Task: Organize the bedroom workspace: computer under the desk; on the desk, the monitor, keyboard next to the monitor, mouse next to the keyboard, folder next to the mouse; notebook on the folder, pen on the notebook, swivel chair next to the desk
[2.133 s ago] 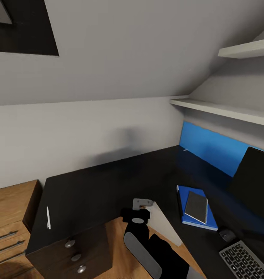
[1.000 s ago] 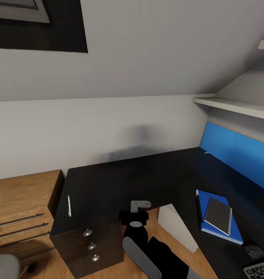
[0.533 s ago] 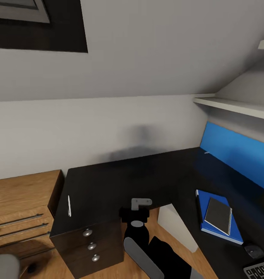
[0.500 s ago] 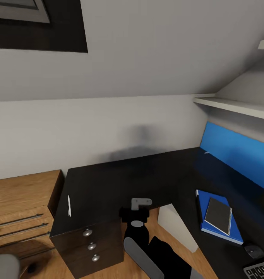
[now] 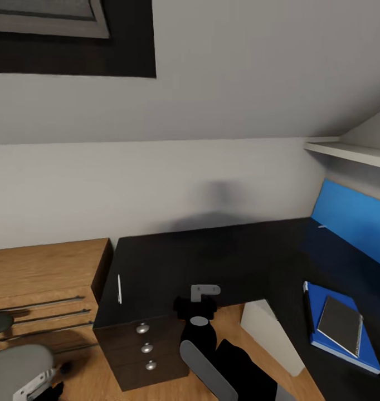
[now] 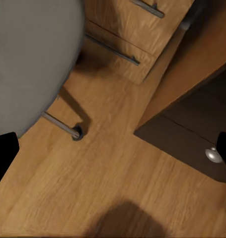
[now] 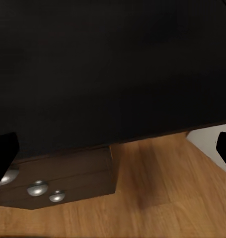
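Note:
The black L-shaped desk [image 5: 212, 262] fills the middle of the head view. The white pen [image 5: 119, 289] lies near its left end, above the knobbed drawers [image 5: 147, 348]. At the right, the grey notebook [image 5: 339, 326] rests on the blue folder [image 5: 364, 351]. The white computer [image 5: 271, 337] stands under the desk. The grey swivel chair [image 5: 17, 367] is at lower left, and its seat [image 6: 28, 59] is close below my open left gripper [image 6: 113, 151]. My right gripper [image 7: 113, 148] hangs open over the desk's edge [image 7: 113, 64]. The monitor, keyboard and mouse are out of view.
A light wooden drawer cabinet [image 5: 42, 278] stands against the desk's left end. A blue wall panel [image 5: 354, 223] and a white shelf [image 5: 349, 151] are at the right. My folded arm [image 5: 198, 328] is in front of the desk, above the wooden floor [image 6: 93, 188].
The camera has turned left, so the whole picture has slid right. The monitor, keyboard and mouse have left the frame and the chair has come in at lower left.

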Motion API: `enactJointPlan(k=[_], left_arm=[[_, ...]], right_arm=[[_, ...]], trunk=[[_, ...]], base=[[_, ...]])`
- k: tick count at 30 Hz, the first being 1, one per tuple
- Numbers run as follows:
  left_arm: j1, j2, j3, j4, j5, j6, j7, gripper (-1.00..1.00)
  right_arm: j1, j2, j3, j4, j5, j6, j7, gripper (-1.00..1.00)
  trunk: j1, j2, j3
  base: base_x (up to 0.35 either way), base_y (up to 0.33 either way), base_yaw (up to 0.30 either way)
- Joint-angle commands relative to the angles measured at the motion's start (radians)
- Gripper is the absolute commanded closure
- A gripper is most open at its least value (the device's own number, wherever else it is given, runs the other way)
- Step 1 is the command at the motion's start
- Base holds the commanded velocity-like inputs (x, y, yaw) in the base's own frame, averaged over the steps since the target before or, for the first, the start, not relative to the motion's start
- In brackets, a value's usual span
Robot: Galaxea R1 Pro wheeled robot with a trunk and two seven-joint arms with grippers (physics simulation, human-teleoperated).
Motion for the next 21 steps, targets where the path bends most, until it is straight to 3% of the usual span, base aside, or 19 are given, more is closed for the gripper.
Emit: enactJointPlan(k=[1, 11, 21], left_arm=[[-0.001, 0.002, 0.010, -0.012, 0.007, 0.016, 0.008, -1.00], [-0.001, 0.004, 0.123, -0.087, 0.002, 0.110, 0.009, -1.00], [-0.001, 0.009, 0.216, -0.290, -0.001, 0.238, 0.014, -1.00]], right_arm=[[-0.001, 0.000, 0.001, -0.001, -0.003, 0.008, -0.007, -1.00], [-0.001, -0.001, -0.001, 0.000, -0.002, 0.008, -0.007, -1.00], [-0.001, -0.001, -0.001, 0.001, -0.002, 0.008, -0.006, -1.00]], trunk=[[0.000, -0.001, -0.002], [0.000, -0.001, -0.002], [0.000, -0.001, -0.002]], base=[[0.000, 0.000, 0.275], [0.000, 0.000, 0.277], [0.000, 0.000, 0.278]])
